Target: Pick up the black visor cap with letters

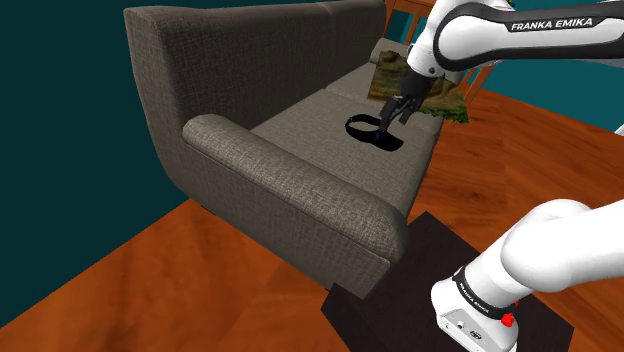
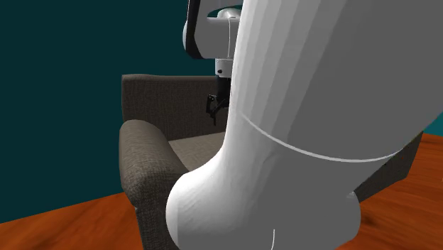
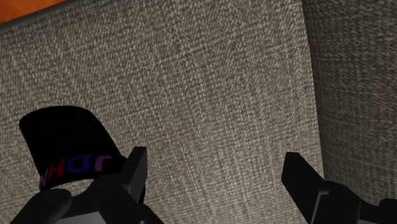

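Bare seat cushion (image 1: pixel 300 120) open left of visor cap (image 1: pixel 386 142); backrest (image 1: pixel 230 50) walls upper left, green-brown object (image 1: pixel 385 72) crowds upper right.

Shoulder: high over grey fabric sofa (image 1: pixel 300 190). Second exterior: close behind white arm (image 2: pixel 319 106), same sofa. Wrist: near seat (image 3: pixel 216 95).

A home living room: grey fabric sofa (image 1: pixel 300 190), wooden floor (image 1: pixel 150 290), teal wall (image 1: pixel 60 120).
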Available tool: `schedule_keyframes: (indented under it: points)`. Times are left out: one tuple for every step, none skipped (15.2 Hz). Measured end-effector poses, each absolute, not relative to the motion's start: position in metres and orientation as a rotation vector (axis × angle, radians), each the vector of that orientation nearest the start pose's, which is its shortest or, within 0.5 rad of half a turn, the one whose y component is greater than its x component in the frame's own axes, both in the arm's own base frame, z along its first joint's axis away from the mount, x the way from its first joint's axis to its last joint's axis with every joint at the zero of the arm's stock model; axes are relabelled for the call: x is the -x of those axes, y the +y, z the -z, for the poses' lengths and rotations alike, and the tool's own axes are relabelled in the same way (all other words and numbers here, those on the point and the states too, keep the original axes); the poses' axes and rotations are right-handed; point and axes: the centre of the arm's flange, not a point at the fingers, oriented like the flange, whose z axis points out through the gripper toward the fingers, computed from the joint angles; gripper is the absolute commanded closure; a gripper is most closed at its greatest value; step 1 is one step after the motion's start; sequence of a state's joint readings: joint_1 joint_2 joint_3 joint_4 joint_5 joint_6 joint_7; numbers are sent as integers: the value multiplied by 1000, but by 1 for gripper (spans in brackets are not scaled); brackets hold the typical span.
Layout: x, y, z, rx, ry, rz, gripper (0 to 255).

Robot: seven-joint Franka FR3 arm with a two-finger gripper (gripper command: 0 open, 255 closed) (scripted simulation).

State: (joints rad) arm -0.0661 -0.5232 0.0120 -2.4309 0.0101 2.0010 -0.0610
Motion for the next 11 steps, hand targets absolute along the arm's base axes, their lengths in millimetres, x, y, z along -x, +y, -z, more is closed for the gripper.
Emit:
schedule_keyframes:
  points:
    - [-409,-24,-495,3143,-6,155,0]
    - [-417,-30,-487,3147,-9,162,0]
    - [-427,-33,-481,3150,-12,170,0]
    - [-437,-39,-476,3153,-16,179,0]
    - [-445,-42,-469,3156,-20,186,0]
    - [-456,-48,-461,3159,-23,194,0]
    - [-467,-53,-458,3162,-26,202,0]
    - [-476,-59,-451,3165,-29,209,0]
    - [-484,-62,-444,3168,-33,217,0]
    - [-492,-69,-437,3171,-36,225,0]
    - [-501,-75,-431,3174,-39,233,0]
